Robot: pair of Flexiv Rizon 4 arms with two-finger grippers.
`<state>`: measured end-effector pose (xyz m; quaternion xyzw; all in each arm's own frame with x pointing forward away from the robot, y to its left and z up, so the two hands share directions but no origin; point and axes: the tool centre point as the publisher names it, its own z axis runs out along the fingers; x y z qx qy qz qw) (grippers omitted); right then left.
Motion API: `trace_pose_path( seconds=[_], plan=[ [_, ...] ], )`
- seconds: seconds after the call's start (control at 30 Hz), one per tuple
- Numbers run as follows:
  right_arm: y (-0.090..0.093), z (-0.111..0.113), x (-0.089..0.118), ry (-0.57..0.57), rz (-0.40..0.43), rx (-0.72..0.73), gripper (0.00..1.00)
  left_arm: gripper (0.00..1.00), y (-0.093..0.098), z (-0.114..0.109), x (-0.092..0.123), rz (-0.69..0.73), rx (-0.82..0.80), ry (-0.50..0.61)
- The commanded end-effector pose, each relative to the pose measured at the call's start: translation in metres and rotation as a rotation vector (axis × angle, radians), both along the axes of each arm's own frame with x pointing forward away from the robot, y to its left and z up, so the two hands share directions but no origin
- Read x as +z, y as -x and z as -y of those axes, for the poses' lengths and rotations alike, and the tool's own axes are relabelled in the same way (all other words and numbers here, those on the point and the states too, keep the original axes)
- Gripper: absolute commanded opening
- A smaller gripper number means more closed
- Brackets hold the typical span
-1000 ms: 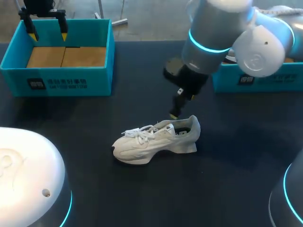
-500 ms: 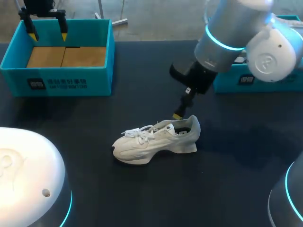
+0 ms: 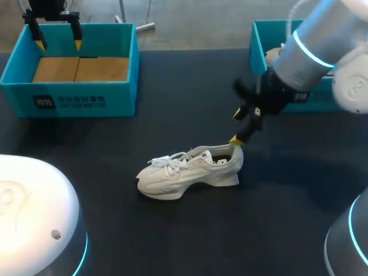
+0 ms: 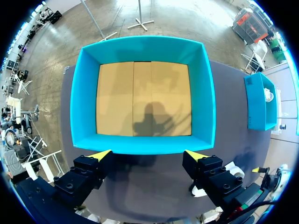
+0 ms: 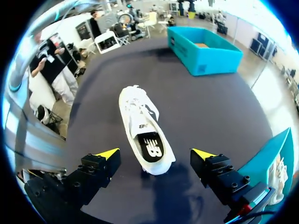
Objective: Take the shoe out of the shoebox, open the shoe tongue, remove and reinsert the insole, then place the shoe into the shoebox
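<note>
A white laced shoe (image 3: 190, 171) lies on its sole in the middle of the dark table, toe to the left. The right wrist view looks down into it, and the black insole (image 5: 150, 147) shows inside the shoe (image 5: 140, 112). My right gripper (image 3: 237, 126) hangs open just above the heel, which sits between and under its fingers (image 5: 155, 154) without touching them. My left gripper (image 3: 58, 41) is open and empty, high over the near part of the teal shoebox (image 3: 69, 102). That shoebox (image 4: 145, 144) has a bare cardboard floor, seen ahead of the left gripper (image 4: 148, 155).
A second teal box (image 3: 263, 34) stands at the back right with pale things inside, partly hidden behind my right arm. Its corner (image 5: 275, 158) shows close beside the right gripper. Bare dark tabletop surrounds the shoe.
My right arm has swung to the right, and its gripper has shifted from the shoe's collar to over the heel. The shoe and the left arm have not moved.
</note>
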<state>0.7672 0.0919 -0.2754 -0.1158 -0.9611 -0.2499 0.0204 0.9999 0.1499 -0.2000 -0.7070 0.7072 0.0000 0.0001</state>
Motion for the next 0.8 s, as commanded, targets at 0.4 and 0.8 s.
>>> trace_pose_path(
  seconds=[0.4,0.8],
  plan=[
    [-0.001,0.007,-0.023,-0.208,0.097,0.119,1.00,1.00,0.000,0.000,0.000,0.000,0.000,0.000],
    [-0.001,0.007,-0.023,-0.208,0.097,0.119,1.00,1.00,0.000,0.000,0.000,0.000,0.000,0.000]
  ],
)
